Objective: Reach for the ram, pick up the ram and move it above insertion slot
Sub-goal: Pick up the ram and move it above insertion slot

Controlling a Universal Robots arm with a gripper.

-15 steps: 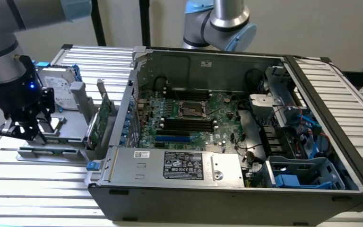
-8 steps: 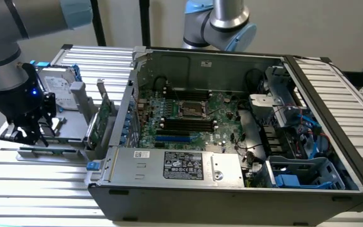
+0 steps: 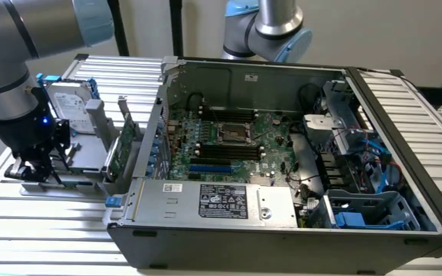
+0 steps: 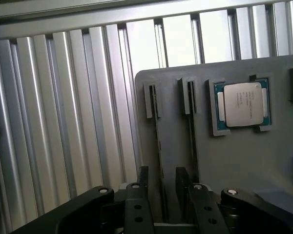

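The ram [image 4: 158,141] stands on edge in a slot of the grey holder [image 4: 234,161], seen as a thin dark strip. A second like stick [image 4: 192,131] stands parallel beside it. My gripper [image 4: 162,187] is open, one finger on either side of the first stick's near end, with a gap left on each side. In the exterior view the gripper [image 3: 33,172] hangs low over the holder [image 3: 60,188] at the exterior view's left, outside the open computer case. The black memory slots [image 3: 225,152] lie on the motherboard beside the processor socket [image 3: 235,133].
A processor chip [image 4: 242,104] sits in a recess of the holder. A silver hard drive [image 3: 71,109] and a green expansion card [image 3: 125,144] stand upright on the holder between my arm and the case wall [image 3: 153,135]. Ribbed metal table [image 3: 44,230] all around. A second arm [image 3: 271,29] stands behind the case.
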